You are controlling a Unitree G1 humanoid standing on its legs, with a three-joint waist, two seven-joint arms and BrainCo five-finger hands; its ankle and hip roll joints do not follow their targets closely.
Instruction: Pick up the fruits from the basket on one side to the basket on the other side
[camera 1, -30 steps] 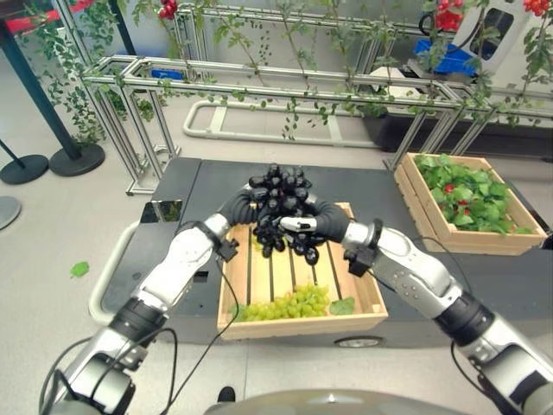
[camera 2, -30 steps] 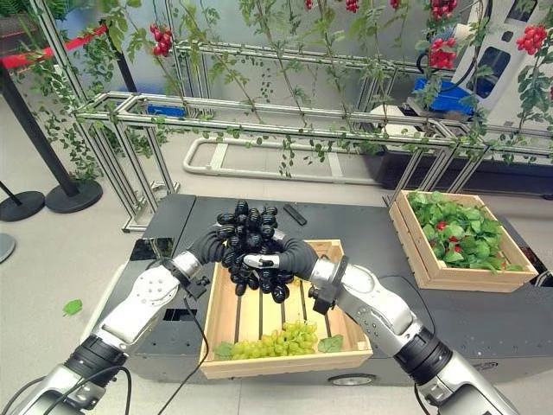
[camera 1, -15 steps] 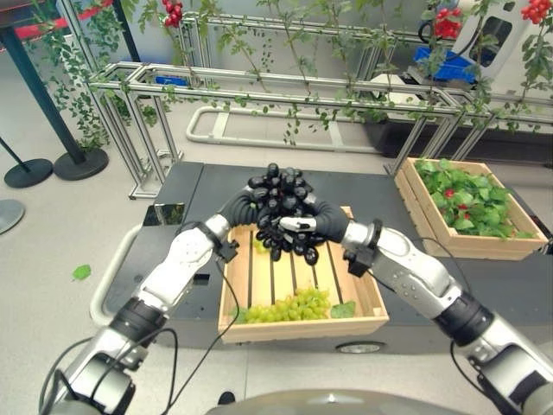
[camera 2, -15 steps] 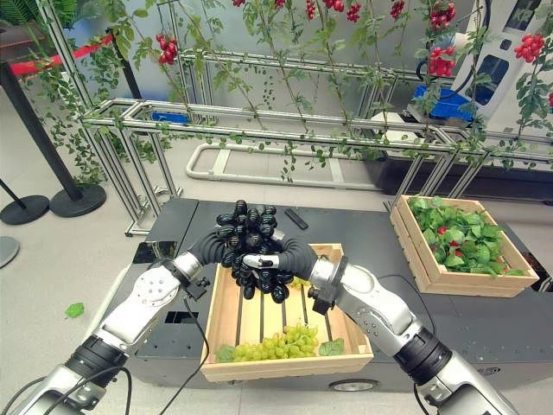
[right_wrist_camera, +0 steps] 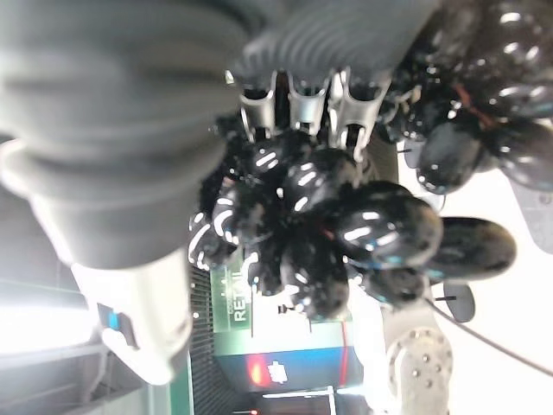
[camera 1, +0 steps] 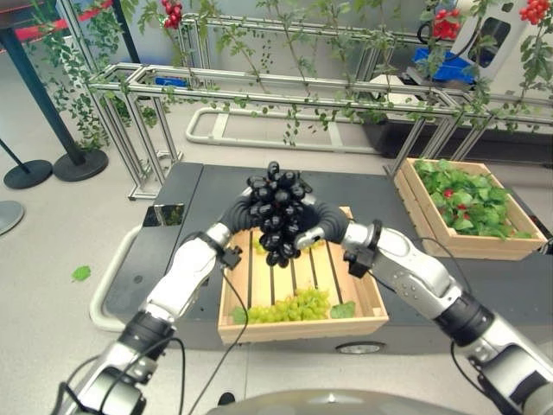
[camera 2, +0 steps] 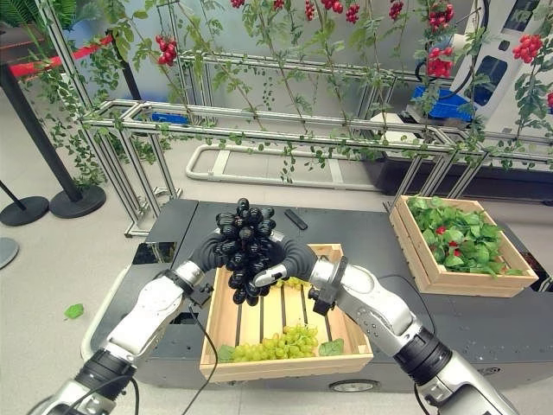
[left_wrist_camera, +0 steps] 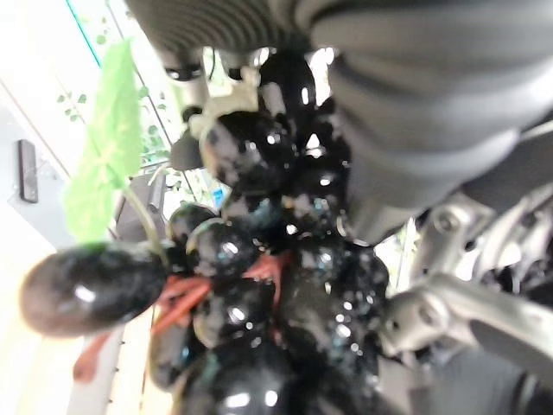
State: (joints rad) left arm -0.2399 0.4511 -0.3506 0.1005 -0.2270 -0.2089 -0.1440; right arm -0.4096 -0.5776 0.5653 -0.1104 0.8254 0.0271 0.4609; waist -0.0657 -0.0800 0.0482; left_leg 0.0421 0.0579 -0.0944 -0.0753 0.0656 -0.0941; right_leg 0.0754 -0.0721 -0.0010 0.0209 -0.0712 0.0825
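Note:
A big bunch of black grapes [camera 1: 276, 212] hangs above the far half of a wooden slatted crate [camera 1: 373, 298]. My left hand holds it while my right hand opens. My left hand [camera 1: 238, 210] cups its left side and my right hand [camera 1: 323, 223] its right, with the right thumb opening away at the bunch's lower right. In the right wrist view the fingers [right_wrist_camera: 302, 104] lie against the black grapes [right_wrist_camera: 346, 207]. The left wrist view has the black grapes [left_wrist_camera: 259, 285] pressed against that hand's cover, with a green leaf [left_wrist_camera: 99, 164] beside them. A bunch of green grapes [camera 1: 289, 304] lies at the crate's near edge.
The crate sits on a dark low platform [camera 1: 190, 186]. A second wooden crate [camera 1: 518, 244] full of green leaves and small red fruits stands at the right. Metal frames [camera 1: 259, 86] with vines and red fruit clusters run across the back.
The black grape bunch has turned from a wide spread into a taller hanging cluster, slightly higher over the crate. My left forearm has swung in closer to the crate.

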